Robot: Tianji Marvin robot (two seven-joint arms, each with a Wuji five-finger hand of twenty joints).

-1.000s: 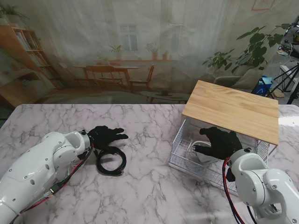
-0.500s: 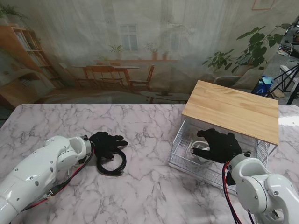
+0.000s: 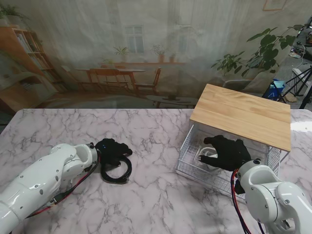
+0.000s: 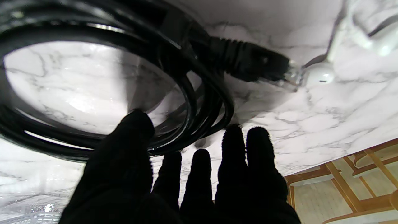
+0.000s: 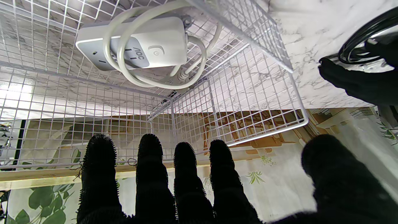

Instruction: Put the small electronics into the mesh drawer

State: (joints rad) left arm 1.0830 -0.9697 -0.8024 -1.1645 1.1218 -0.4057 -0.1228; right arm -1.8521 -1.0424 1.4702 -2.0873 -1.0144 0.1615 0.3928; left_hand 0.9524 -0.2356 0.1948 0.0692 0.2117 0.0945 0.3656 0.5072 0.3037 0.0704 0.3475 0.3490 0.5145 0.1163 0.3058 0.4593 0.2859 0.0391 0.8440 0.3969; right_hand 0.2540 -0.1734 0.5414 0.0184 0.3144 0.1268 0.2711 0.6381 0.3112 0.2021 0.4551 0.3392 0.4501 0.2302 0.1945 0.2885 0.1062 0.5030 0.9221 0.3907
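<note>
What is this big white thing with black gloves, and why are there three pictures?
It is a robot with two white arms and black five-finger hands. One camera looks down from above; the other two sit on its wrists, so fingers poke up from the bottom. On the marble table lies a coiled black cable; the left hand reaches over it, not yet gripping. The right hand hovers open over the white wire mesh drawer, where a white power strip with its cord lies.
</note>
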